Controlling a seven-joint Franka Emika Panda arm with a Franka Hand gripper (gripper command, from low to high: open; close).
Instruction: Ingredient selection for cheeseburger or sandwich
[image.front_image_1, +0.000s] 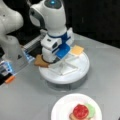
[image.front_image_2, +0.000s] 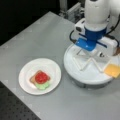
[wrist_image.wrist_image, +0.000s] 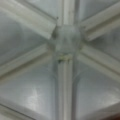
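In both front views my gripper (image.front_image_1: 53, 59) (image.front_image_2: 89, 50) hangs low over the white sectioned tray (image.front_image_1: 75, 75) (image.front_image_2: 82, 75); its fingers are hidden under the white and blue hand. A tan toast square (image.front_image_1: 40, 62) pokes out at the tray's left rim, right beside the hand. An orange cheese square (image.front_image_1: 76, 50) (image.front_image_2: 113, 70) lies on the tray's rim. On the white plate (image.front_image_1: 61, 106) (image.front_image_2: 26, 75) sits the sandwich: toast (image.front_image_2: 32, 79), green lettuce (image.front_image_1: 91, 110) (image.front_image_2: 42, 86) and a red tomato disc (image.front_image_1: 80, 111) (image.front_image_2: 41, 77) on top. The wrist view shows only the tray's divider hub (wrist_image.wrist_image: 66, 41). No patty shows.
The grey table (image.front_image_1: 105, 65) (image.front_image_2: 37, 40) carries the tray and plate. The arm's white base (image.front_image_1: 10, 37) stands at a front view's left, with an orange-tipped block (image.front_image_1: 10, 79) beside it. Dark perforated board (image.front_image_2: 15, 110) borders the table.
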